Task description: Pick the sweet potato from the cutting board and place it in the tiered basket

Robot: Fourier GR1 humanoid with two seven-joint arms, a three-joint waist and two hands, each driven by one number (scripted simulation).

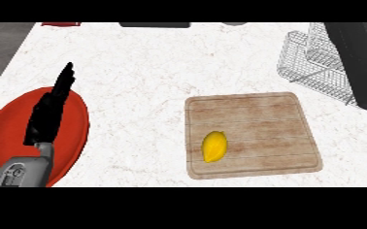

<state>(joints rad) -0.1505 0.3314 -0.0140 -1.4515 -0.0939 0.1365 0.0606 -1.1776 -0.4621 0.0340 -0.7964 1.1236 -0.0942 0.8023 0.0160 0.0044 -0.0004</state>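
A small yellow-orange sweet potato (pixel 213 146) lies on the lower left part of a wooden cutting board (pixel 272 121) right of the counter's middle. A white wire tiered basket (pixel 315 65) stands at the far right edge of the counter, beyond the board. My left hand (pixel 49 111) is at the left, fingers straight and pointing away from me, held over a red plate (pixel 75 131), far from the sweet potato. Nothing is in it. My right hand does not show.
The red plate lies at the counter's left front. Along the far edge are a dark flat object (pixel 155 24), a red object (pixel 60 24) and a grey one (pixel 234 24), all cut off by the view.
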